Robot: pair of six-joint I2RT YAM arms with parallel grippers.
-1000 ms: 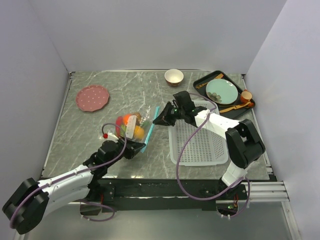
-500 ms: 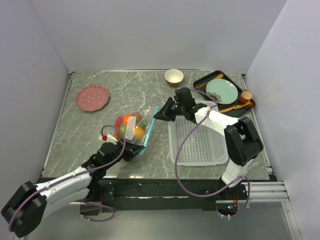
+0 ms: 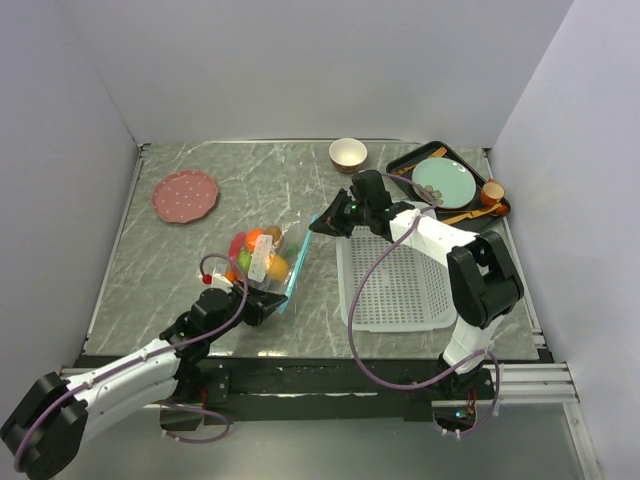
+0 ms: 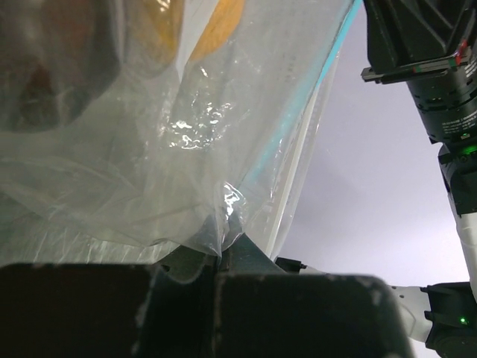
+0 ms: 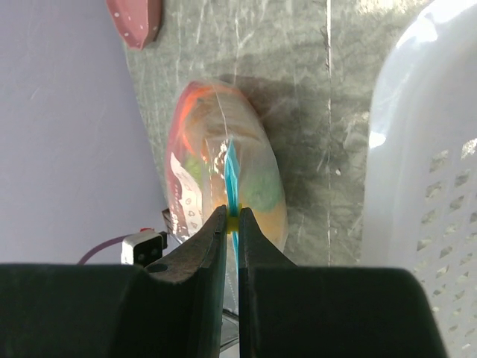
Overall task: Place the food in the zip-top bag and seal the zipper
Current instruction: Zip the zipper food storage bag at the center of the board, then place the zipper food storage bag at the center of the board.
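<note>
1. Zip-top bag (image 3: 262,258) is mid-table (image 3: 180,290), just left of the white basket (image 3: 395,290), w/ the food (image 3: 256,248) inside. I'd keep it stretched taut btwn both arms.
2. Zipper (image 5: 230,175): right gripper (image 3: 320,227) fingers are pinched on the teal strip at its far end. I'd run along it w/ even pressure, no twisting.
3. Left gripper (image 3: 268,303) fingers are clamped on the bag's near corner. Use that as the anchor.
4. Can't tell how much of the strip is mated. Food is a blur thru the plastic, so no count.
</note>
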